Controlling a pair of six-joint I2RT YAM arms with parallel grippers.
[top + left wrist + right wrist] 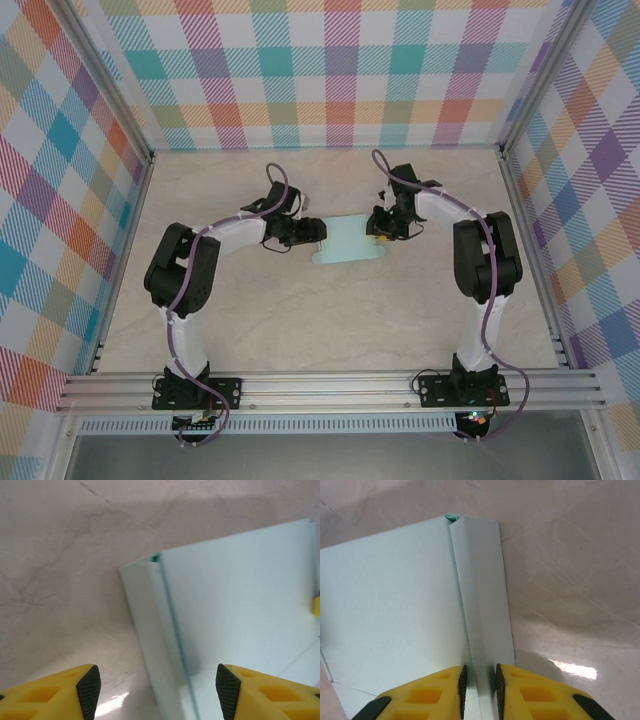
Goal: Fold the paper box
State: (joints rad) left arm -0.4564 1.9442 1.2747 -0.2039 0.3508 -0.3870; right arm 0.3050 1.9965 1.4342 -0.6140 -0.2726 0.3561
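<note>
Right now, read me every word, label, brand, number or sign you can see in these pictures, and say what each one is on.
No readable text in these pictures.
Pale aqua-blue card paper box: plain, no print on the faces that show.
Colourful checked walls: pattern only, no lettering.
Beige marbled table: veining only, no markings.

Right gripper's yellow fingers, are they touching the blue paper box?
Touching. The right wrist view shows the right gripper with both fingers pressed against either side of the paper box at its folded-up wall, with no gap visible.
</note>
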